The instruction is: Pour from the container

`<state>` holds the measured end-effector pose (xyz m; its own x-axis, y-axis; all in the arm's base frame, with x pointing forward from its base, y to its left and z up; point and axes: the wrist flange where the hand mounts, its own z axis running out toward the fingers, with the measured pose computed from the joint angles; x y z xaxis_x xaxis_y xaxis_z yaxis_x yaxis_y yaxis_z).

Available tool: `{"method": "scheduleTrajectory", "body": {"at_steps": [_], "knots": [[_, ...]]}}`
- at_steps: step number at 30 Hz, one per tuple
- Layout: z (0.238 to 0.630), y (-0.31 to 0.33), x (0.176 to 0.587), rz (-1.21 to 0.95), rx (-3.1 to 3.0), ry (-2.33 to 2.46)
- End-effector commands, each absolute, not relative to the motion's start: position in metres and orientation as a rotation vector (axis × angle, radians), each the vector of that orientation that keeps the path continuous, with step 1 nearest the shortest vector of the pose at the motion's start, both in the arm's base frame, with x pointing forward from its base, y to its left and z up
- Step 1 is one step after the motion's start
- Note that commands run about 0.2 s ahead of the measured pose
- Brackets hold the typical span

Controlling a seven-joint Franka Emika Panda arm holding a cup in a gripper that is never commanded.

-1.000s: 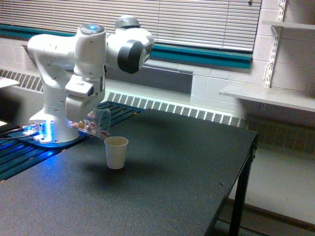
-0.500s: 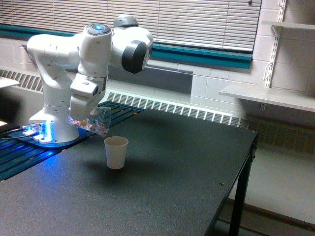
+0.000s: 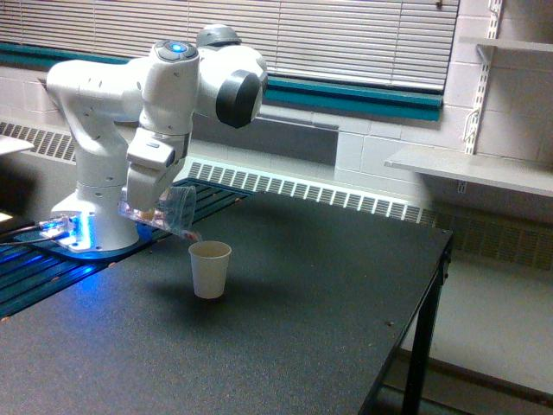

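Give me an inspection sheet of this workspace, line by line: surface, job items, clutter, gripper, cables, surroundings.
Surface: dark speckled table, mostly bare.
Job's things: clear plastic cup held tilted, mouth angled down toward the white paper cup, brownish pieces near its lower wall; paper cup upright on the table.
Clutter: nothing seen.
Gripper: gripper shut on the clear plastic cup, above and to the exterior view's left of the paper cup.
Cables: dark lead near the blue-lit robot base, at the exterior view's left edge.
Surroundings: window blinds, wall heater grille, wall shelves.
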<state>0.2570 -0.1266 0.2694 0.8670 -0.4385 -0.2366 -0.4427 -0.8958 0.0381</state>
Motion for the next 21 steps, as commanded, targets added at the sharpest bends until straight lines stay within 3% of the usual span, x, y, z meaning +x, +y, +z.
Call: {"method": "scheduleTrajectory", "body": {"at_steps": [1, 21], "knots": [[0.268, -0.125, 0.260, 0.373, -3.022, 0.710], [0.270, -0.129, 0.272, 0.387, -3.028, 0.697]]}}
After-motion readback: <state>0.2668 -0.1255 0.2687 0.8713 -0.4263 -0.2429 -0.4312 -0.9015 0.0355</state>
